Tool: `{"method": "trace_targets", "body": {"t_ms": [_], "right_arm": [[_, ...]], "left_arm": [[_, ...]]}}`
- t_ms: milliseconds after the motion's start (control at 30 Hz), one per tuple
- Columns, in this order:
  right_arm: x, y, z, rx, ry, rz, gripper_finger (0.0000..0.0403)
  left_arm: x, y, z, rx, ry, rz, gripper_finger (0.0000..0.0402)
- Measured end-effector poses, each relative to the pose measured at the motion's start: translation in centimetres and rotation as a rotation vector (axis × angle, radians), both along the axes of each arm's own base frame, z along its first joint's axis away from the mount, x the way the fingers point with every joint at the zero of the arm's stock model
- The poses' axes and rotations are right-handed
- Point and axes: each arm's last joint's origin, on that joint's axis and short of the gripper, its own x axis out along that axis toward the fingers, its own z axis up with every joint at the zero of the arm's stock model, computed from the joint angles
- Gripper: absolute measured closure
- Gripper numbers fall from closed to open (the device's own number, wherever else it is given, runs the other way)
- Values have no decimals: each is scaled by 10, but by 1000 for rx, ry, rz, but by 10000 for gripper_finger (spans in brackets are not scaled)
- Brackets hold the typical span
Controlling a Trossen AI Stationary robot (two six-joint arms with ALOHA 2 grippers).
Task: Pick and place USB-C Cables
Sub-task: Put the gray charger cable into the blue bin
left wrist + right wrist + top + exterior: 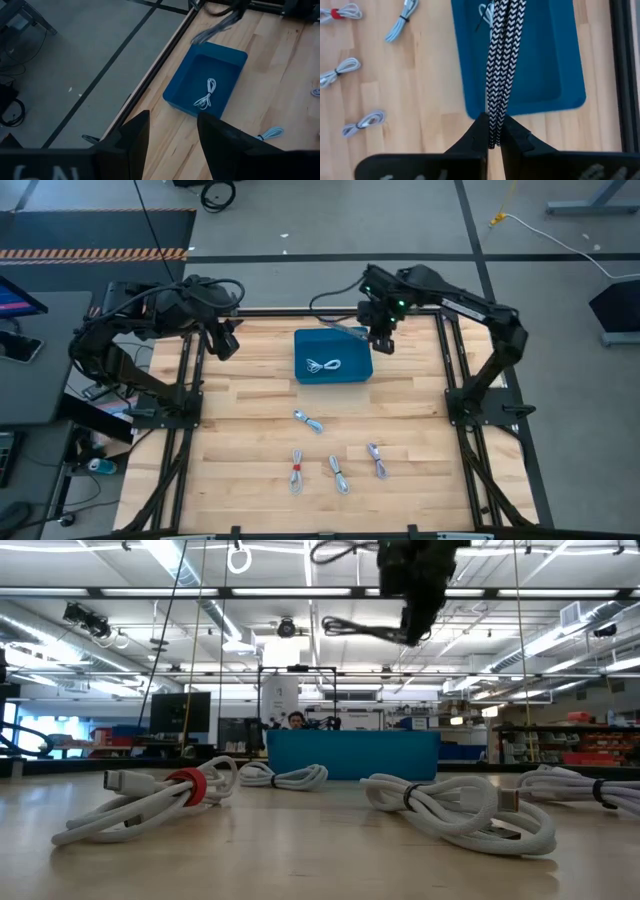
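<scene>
USB-C cables: one coiled in blue bin (333, 356), four bundles (337, 464) loose on table (250, 395), one of them red-banded (296, 471). Braided black-and-white cable (500, 60) pinched in right end effector (493, 131), hanging over bin. Left end effector (172, 135) parked at table's far left edge, fingers apart, empty. No legible writing or brands.

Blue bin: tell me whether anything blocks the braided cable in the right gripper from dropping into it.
Nothing visible does. The right gripper, shut on the black-and-white braided cable, hangs over the far right edge of the open blue plastic bin, which holds only one coiled white cable, off to one side.
</scene>
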Motion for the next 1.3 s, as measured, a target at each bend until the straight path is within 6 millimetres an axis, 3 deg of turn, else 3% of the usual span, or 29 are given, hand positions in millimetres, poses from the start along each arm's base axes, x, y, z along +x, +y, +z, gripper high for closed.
{"method": "trace_targets", "body": {"t_ms": [267, 700, 1000, 1300], "right_arm": [[27, -35, -46, 99, 6, 50, 377], [55, -49, -109, 191, 106, 151, 377], [58, -50, -114, 144, 125, 155, 377], [60, -50, -115, -32, 215, 191, 377]], "left_arm": [[0, 0, 0, 0, 0, 0, 230], [0, 0, 0, 0, 0, 0, 230], [0, 0, 0, -1, 0, 0, 230], [0, 0, 0, -1, 0, 0, 230]]}}
